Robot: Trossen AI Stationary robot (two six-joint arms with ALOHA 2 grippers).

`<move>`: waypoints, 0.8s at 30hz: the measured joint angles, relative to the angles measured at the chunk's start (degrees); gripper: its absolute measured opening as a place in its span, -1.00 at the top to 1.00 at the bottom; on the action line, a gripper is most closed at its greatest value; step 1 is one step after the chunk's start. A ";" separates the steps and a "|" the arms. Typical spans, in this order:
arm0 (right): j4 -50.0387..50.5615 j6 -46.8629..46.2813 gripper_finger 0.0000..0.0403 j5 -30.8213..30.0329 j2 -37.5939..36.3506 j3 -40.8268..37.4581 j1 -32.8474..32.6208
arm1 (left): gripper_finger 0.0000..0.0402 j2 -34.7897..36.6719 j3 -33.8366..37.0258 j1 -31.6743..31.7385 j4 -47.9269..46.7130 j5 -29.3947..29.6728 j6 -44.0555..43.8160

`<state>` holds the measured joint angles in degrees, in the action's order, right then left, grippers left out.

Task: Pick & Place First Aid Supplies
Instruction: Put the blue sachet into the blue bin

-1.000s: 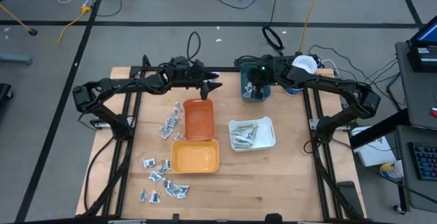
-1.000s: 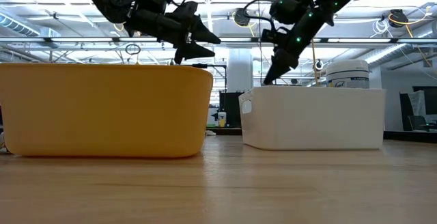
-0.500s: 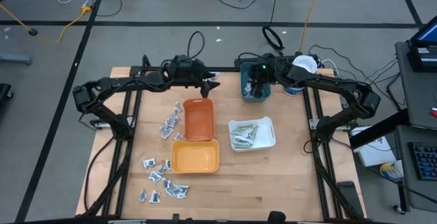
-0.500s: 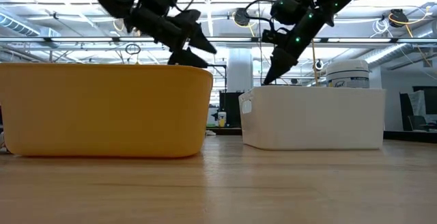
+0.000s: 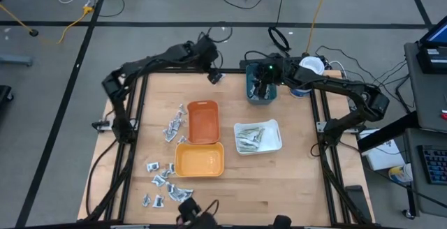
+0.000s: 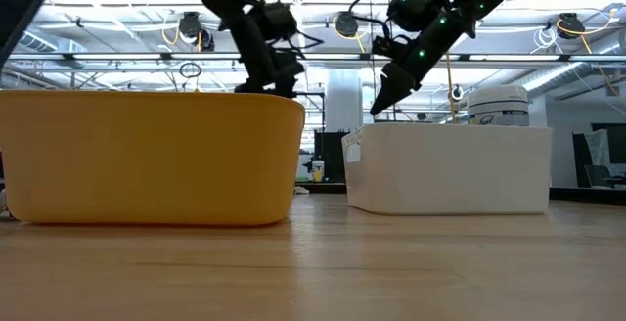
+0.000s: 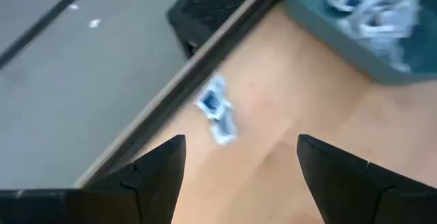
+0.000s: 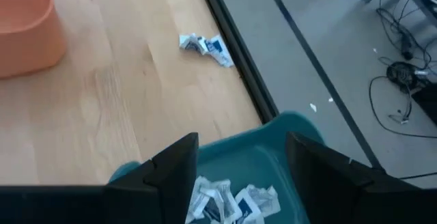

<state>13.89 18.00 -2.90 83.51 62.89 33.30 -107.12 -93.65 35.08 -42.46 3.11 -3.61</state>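
Right now I have the left gripper [image 5: 216,77] up near the table's far edge, beyond the deep orange plastic tray [image 5: 203,122], with its two dark fingers [image 7: 156,173] spread apart and nothing between them. Through its wrist camera I see one small crumpled silvery-white sachet with blue marks [image 7: 217,109] lying on the bare wooden tabletop [image 5: 293,173], just beside the dark rail that runs along the table's edge.

My right gripper [image 5: 263,89] hangs directly over the teal plastic tray [image 5: 261,98] at the far side of the table, and its fingers [image 8: 176,164] are also parted and empty. Below them, inside the teal tray, sits a heap of the same silvery-white sachets [image 8: 232,199].

From above, the yellow-orange plastic tray [image 5: 200,160] sits just in front of the deep orange one, touching or nearly touching it; I cannot tell which. Loose sachets [image 5: 174,124] lie on the wood to the left of the deep orange tray, and another scatter [image 5: 164,183] spreads near the front left corner of the yellow-orange tray. The white plastic tray [image 5: 276,137] to the right holds slim pale green-white strips [image 5: 248,139]. A white cylindrical tub with a blue label [image 6: 498,105] stands behind the white tray in the low view.
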 joint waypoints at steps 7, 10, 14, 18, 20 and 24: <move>-2.35 -1.20 -0.07 0.08 -0.22 0.04 0.00 | -0.43 -10.27 -12.39 1.08 -11.91 5.07 -0.59; -2.60 -1.01 -0.07 0.11 -0.24 0.04 0.00 | -0.43 -12.66 -13.78 1.00 -12.31 5.59 -1.87; -2.53 -1.00 -0.06 0.13 -0.22 0.04 0.00 | -0.43 -15.43 -13.77 1.00 -11.40 6.01 -3.75; -2.55 -0.89 -0.06 0.15 -0.24 0.04 -0.01 | -0.43 -17.06 -13.77 0.94 -9.69 5.84 -4.56; -2.55 -0.87 -0.07 0.22 -0.22 0.04 -0.02 | -0.43 -18.21 -13.77 0.66 -9.56 5.83 -4.60; -2.94 -0.85 -0.07 0.87 -0.24 0.04 -0.02 | -0.43 -20.45 -13.77 -0.20 -9.49 5.48 -4.57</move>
<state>10.94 17.15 -2.02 83.26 62.94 33.28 -127.57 -107.42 34.88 -51.94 8.59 -8.19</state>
